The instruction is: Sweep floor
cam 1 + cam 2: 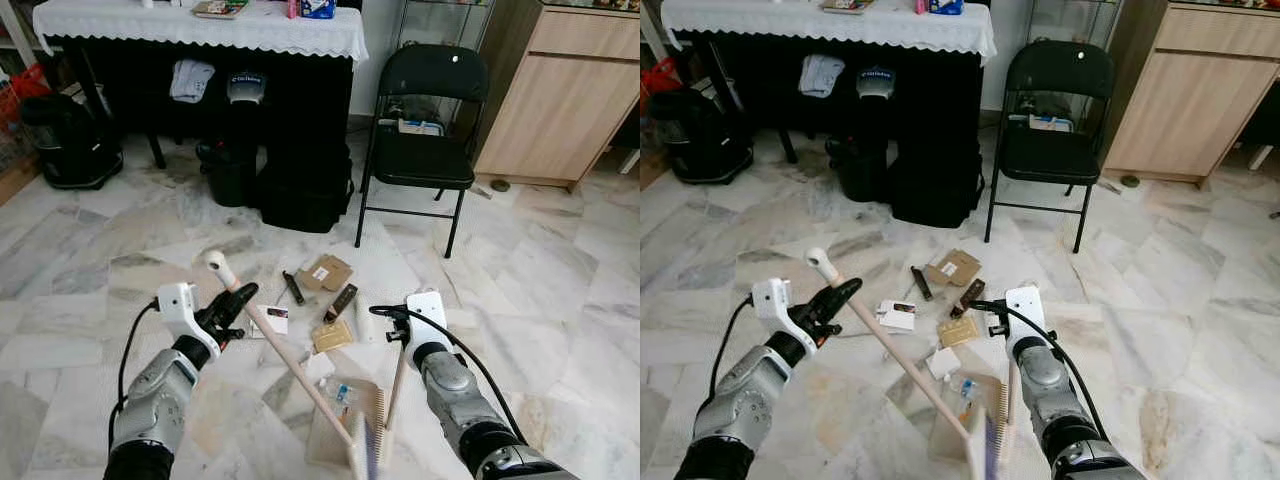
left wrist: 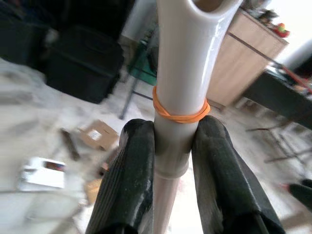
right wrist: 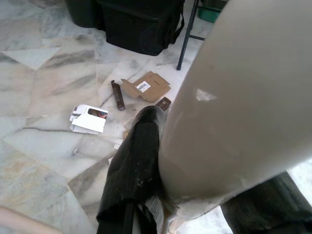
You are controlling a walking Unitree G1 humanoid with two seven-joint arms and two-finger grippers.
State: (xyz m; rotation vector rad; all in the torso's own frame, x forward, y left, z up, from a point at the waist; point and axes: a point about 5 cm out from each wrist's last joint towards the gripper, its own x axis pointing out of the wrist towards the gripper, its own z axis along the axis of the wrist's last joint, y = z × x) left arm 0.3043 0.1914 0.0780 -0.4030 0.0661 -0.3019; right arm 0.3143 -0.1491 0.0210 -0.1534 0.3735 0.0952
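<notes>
Broom (image 1: pixel 290 362): long pale wooden handle with a white cap at its far end, slanting from far left down to near centre; head low on the floor between the two arms. An orange rubber band (image 2: pixel 179 113) circles the cap.

Left gripper (image 1: pixel 232 308): jaws closed on the broom handle just below the white cap, a black finger (image 2: pixel 130 180) pressed to each side of it.

Dustpan (image 1: pixel 345 420): beige, on the floor near centre, beside the broom head, with a clear wrapper lying in it. Its upright pale handle runs up to the right gripper.

Right gripper (image 1: pixel 400 335): jaws closed on the dustpan handle, the white handle top seen clamped between the fingers (image 3: pixel 135 170).

Litter: flattened brown carton (image 1: pixel 326 272), dark bar (image 1: pixel 293 287), second dark bar (image 1: pixel 341 301), white packet (image 1: pixel 274 318), tan packet (image 1: pixel 332 336); all scattered on the floor just beyond the broom, centre.

Floor (image 1: pixel 560 290): grey-veined marble tiles.

Far: black folding chair (image 1: pixel 424 130), right of centre; table (image 1: pixel 200 25) with white lace cloth, left; black case (image 1: pixel 306 185) and black bin (image 1: pixel 228 170) beneath it; wooden cabinet (image 1: pixel 565 90), far right.
</notes>
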